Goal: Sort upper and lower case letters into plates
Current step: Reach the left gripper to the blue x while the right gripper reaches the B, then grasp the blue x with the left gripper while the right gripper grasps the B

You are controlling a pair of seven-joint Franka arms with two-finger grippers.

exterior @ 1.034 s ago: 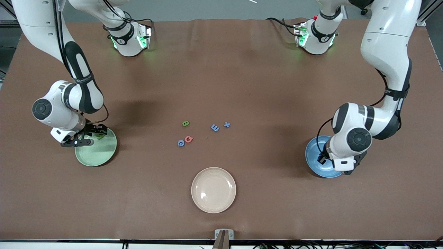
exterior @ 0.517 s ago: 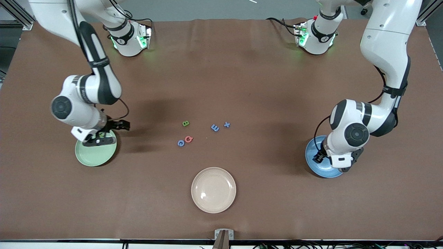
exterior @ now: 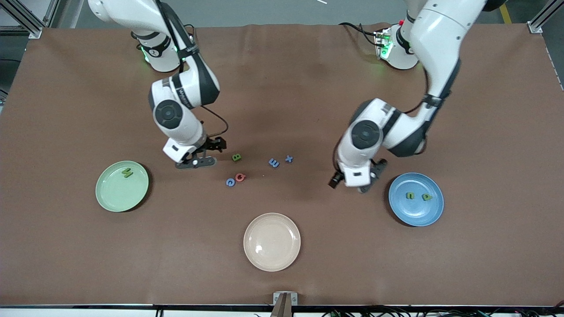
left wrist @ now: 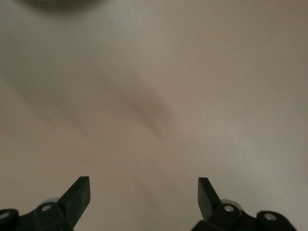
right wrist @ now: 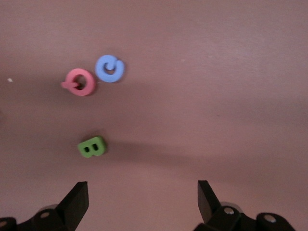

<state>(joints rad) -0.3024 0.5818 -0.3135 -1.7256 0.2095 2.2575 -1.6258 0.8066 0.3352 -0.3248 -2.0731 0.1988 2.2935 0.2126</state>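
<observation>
Right gripper (exterior: 207,154): wide, empty, beside green B (exterior: 236,157). Left gripper (exterior: 357,178): wide, empty, near blue plate (exterior: 434,211).

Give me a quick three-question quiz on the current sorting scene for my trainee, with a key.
1. True or false: the blue plate holds two green letters.
2. How many letters lie loose on the table between the arms?
3. Which letter is nearest the right tool? A) green B B) blue x C) red Q

Key
1. True: two green letters lie in it, and the mint plate holds one.
2. Five: the B, the Q, the x and two more blue ones.
3. A. Both tools are open and empty; the left tool is over bare table beside the blue plate.
</observation>
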